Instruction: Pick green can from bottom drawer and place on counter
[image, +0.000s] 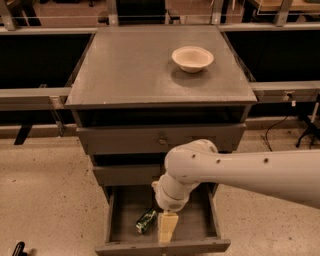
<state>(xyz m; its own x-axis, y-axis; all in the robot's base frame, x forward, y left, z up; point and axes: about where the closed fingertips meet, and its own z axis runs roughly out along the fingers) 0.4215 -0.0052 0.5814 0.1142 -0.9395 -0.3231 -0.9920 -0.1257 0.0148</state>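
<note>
The green can lies in the open bottom drawer, near its front, just beside the gripper. The white arm bends over the drawer, gripper pointing down; open or closed, cannot tell.
</note>
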